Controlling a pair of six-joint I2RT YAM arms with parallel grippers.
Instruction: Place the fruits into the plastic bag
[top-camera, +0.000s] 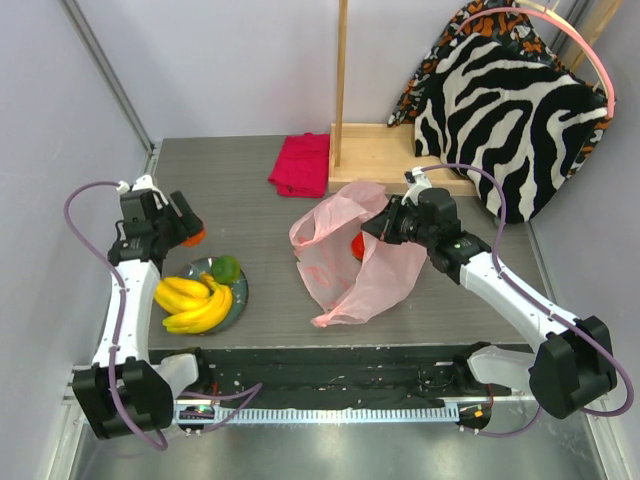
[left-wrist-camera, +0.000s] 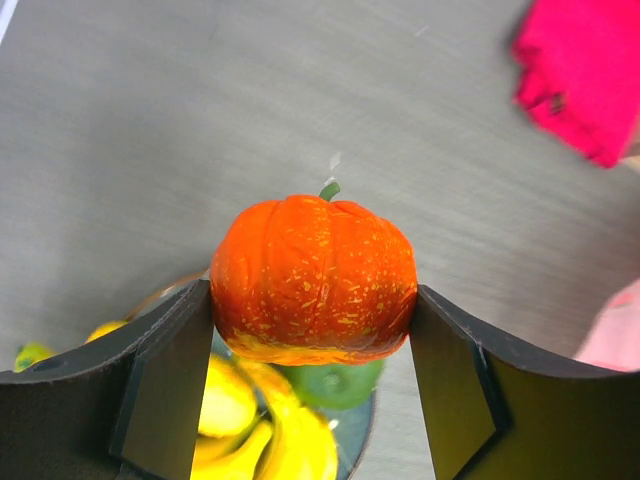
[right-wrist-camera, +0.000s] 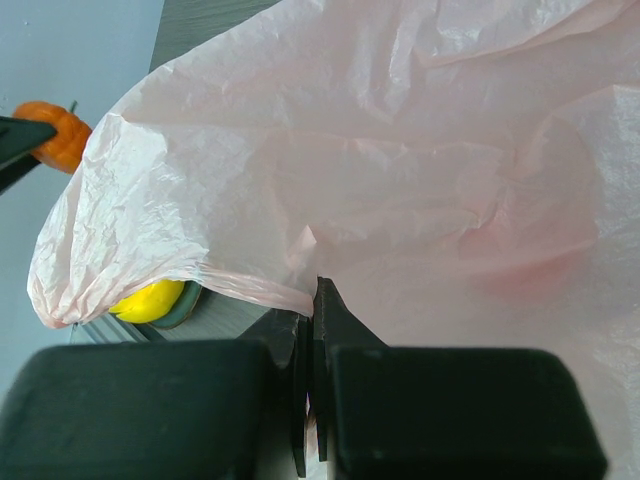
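My left gripper (left-wrist-camera: 313, 335) is shut on the orange fruit (left-wrist-camera: 313, 278), a ribbed, pumpkin-shaped one, held in the air over the left of the table (top-camera: 195, 236). Below it the grey-blue plate (top-camera: 240, 292) holds the yellow bananas (top-camera: 195, 303) and the green fruit (top-camera: 226, 268). The pink plastic bag (top-camera: 355, 262) lies mid-table with the red fruit (top-camera: 358, 243) showing through it. My right gripper (right-wrist-camera: 312, 312) is shut on the bag's rim (right-wrist-camera: 250, 290) and holds it up. In the right wrist view the orange fruit (right-wrist-camera: 58, 135) hangs at far left.
A folded magenta-red cloth (top-camera: 301, 164) lies at the back of the table. Behind the bag stands a wooden base with an upright post (top-camera: 341, 90). A zebra-print cushion (top-camera: 510, 120) leans at the back right. Grey walls close in both sides.
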